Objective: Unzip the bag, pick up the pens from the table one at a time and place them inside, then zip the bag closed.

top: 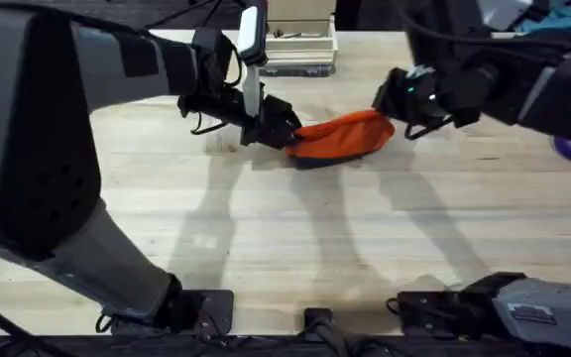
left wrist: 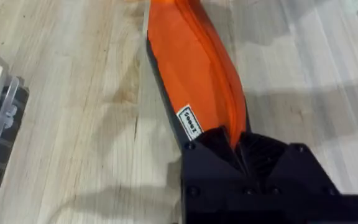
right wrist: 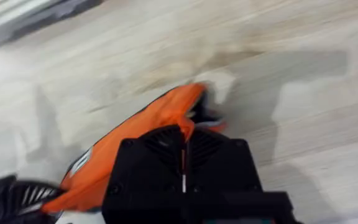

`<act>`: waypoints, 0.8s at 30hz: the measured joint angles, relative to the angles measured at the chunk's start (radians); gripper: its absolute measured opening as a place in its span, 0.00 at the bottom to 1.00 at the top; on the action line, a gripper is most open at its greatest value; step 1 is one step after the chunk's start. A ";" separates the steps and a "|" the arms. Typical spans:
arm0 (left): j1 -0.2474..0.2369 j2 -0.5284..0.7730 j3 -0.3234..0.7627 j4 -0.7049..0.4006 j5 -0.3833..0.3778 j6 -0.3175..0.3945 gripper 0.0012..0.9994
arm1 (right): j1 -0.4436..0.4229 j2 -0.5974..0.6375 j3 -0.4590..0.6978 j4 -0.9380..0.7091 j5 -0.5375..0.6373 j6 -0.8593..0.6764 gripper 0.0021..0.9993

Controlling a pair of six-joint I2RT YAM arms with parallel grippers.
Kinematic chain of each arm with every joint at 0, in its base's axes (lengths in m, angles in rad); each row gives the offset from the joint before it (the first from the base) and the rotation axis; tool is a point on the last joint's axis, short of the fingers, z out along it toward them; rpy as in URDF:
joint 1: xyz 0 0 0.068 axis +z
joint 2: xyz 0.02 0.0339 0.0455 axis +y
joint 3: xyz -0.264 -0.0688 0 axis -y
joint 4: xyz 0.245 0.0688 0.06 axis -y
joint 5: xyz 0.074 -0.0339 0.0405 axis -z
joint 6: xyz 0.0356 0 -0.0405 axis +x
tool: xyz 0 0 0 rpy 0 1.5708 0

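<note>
Both arms are reaching out over the table (top: 295, 248) to the bag (top: 340, 136) lying mid-table. The left gripper (left wrist: 236, 144) and right gripper (right wrist: 184, 140) are each pinching an end, fingers clamped on fabric. The bag's little white label (left wrist: 189, 122) has printed lettering on it.

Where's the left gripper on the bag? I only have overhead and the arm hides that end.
Observer: The left wrist view shows the left gripper shut on one end of the bag, at the zipper line.
Operator: Anything printed on the bag?
Observer: A small white label on its dark lower edge, near the fingers.
Operator: And the right side?
Observer: The right wrist view shows the right gripper shut on the opposite end.
</note>
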 joint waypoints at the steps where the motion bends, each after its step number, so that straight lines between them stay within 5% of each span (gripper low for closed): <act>1: 0.000 0.000 0.000 0.000 0.001 0.000 0.04 | -0.023 0.000 0.000 -0.004 -0.001 -0.003 0.03; 13: -0.023 0.000 0.001 0.011 0.016 0.000 0.04 | -0.230 0.012 -0.003 -0.022 -0.174 -0.010 0.03; 24: -0.026 0.000 0.001 0.012 0.025 -0.001 0.04 | -0.313 0.178 0.005 0.000 -0.260 -0.010 0.03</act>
